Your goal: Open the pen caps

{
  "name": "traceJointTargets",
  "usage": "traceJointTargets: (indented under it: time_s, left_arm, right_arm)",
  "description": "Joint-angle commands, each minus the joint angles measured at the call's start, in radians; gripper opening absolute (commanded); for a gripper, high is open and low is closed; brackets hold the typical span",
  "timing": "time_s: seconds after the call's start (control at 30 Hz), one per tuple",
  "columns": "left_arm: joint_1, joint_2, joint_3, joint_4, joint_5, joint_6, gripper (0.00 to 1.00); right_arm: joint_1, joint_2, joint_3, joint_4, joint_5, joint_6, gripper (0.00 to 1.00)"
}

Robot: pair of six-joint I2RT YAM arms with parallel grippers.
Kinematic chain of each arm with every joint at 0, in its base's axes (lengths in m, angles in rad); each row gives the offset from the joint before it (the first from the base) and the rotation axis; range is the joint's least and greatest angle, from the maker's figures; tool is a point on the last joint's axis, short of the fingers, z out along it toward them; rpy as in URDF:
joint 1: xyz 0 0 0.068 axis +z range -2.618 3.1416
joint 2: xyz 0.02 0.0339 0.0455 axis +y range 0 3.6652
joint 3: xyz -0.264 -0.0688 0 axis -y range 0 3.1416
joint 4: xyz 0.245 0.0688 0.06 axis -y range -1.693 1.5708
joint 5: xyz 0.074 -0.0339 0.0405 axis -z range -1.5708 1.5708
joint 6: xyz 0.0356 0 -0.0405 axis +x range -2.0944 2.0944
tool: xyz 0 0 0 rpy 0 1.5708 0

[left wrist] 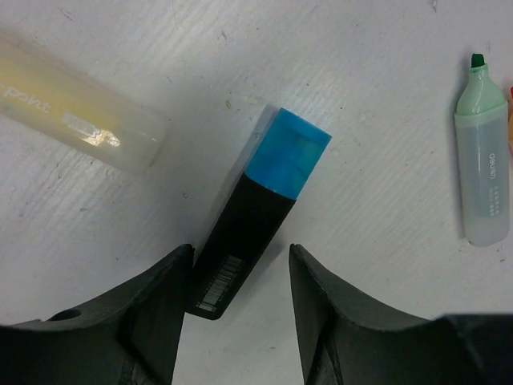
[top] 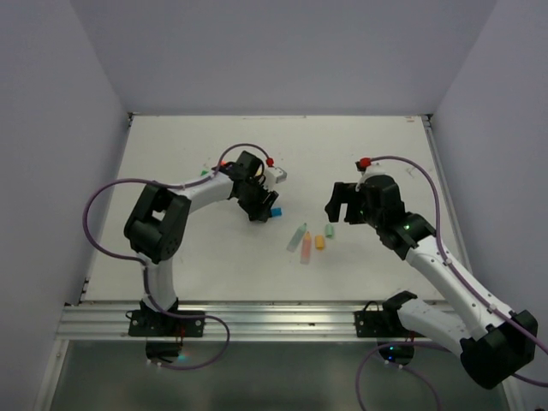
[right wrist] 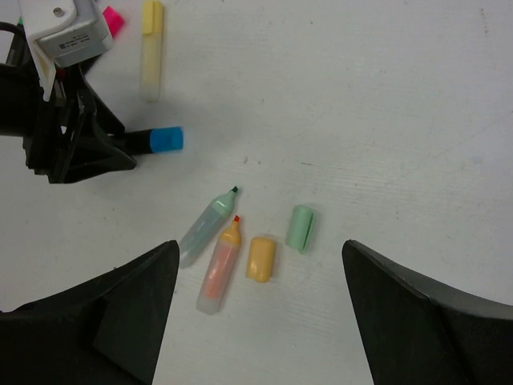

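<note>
A black pen (left wrist: 240, 233) with a blue cap (left wrist: 287, 152) lies on the white table. My left gripper (left wrist: 240, 269) straddles its bare end: the left finger touches the body and the right finger (left wrist: 321, 305) stands apart from it. My right gripper (right wrist: 259, 245) hovers open over an uncapped mint pen (right wrist: 207, 224), an uncapped peach pen (right wrist: 220, 265), a loose peach cap (right wrist: 261, 258) and a loose mint cap (right wrist: 300, 228). A capped pale yellow pen (left wrist: 80, 120) lies to the left of the blue cap.
A pink pen end (right wrist: 113, 20) shows beside the left arm's camera housing (right wrist: 68, 28). The table's metal rail (top: 274, 317) runs along the near edge, and grey walls close off the far side and both flanks.
</note>
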Motion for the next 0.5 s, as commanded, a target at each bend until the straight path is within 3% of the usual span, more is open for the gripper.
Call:
traceJointTargets:
  time_s: [0.0,0.37,0.47]
  left_arm:
    - [-0.014,-0.006,-0.039,-0.006,0.022,-0.043,0.55]
    - [-0.154,-0.052,-0.173,0.094,-0.214,-0.132,0.37]
    - [-0.172,-0.065,-0.184,0.120,-0.217,-0.140,0.26]
  right_arm:
    - [0.004,-0.005,-0.004,0.047,-0.021,0.014,0.87]
    - [0.003,0.018,-0.020,0.093,-0.064,0.044,0.88]
    - [0.004,0.027,-0.023,0.107,-0.070,0.054,0.88]
